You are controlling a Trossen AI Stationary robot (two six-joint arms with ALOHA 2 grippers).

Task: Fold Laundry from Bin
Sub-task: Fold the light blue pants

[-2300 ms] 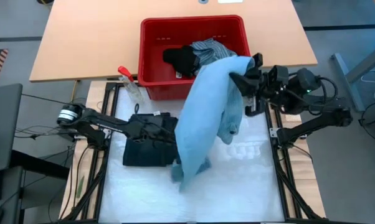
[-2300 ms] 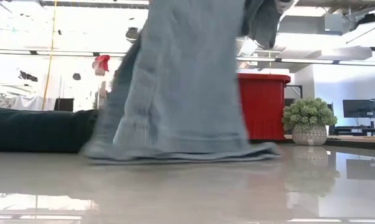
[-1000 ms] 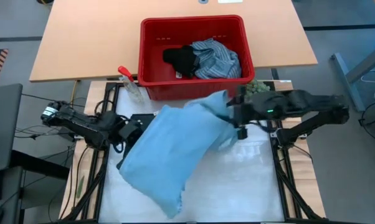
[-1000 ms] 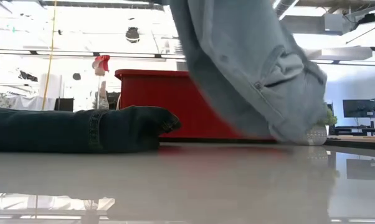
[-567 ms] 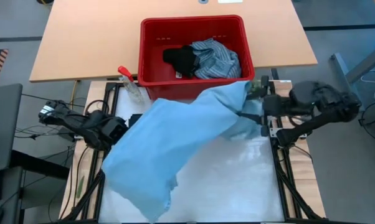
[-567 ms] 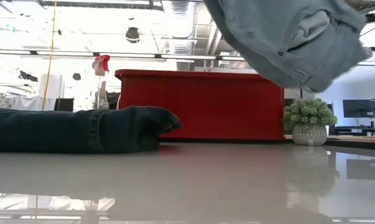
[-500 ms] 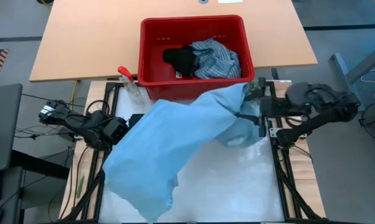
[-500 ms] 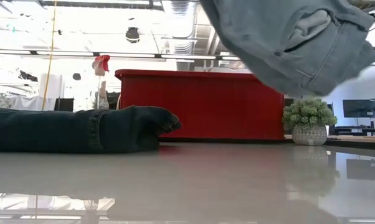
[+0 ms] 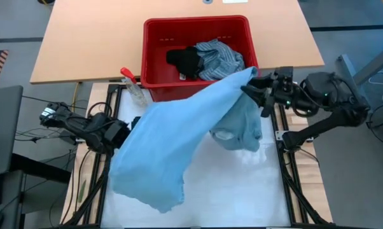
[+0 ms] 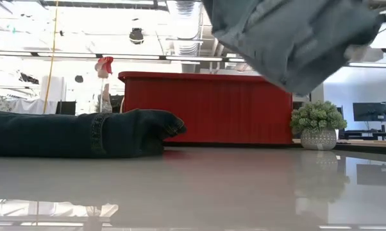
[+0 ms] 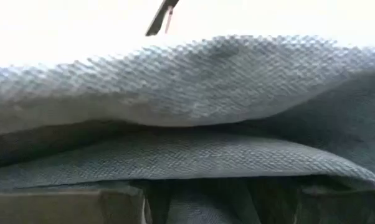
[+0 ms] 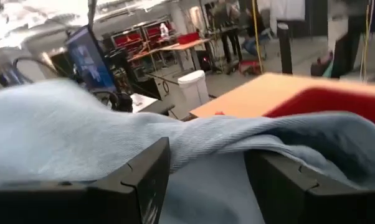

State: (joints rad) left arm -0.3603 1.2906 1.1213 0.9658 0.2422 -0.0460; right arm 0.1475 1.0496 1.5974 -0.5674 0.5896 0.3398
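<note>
The light blue denim jeans (image 9: 179, 137) are out of the bin (image 9: 154, 48) and held in the air between the 2 arms, stretched in a slope over the counter (image 9: 242, 191). The right pincer (image 9: 263, 95) is part open at 1 end of the denim just beside the bin's near right corner, and in the right wrist view the cloth is seen lying loosely between and over its 2 dark fingers (image 12: 141, 180). The left pincer (image 9: 129, 130) is part open at the other end at the counter's left side; the left wrist view is filled with denim weave, so the support there is judged from the cloth reaching up to that arm. A bunched part of the jeans hangs below the right pincer, and the lower hem droops toward the counter's front.

A dark navy piece (image 10: 77, 133) lies on the counter at the left, mostly hidden under the lifted jeans in the high view; in the low view it is seen as a flat, compact bundle, so it is judged to be already folded. In the bin, 2 pieces are left: the blue-white striped shirt (image 9: 218, 57) and the small black piece (image 9: 184, 61), touching each other.

So about 1 garment is judged done, 1 is in hand but not yet laid flat or folded, and 2 are untouched. A spray bottle (image 9: 132, 86) stands just beside the bin's left wall.
</note>
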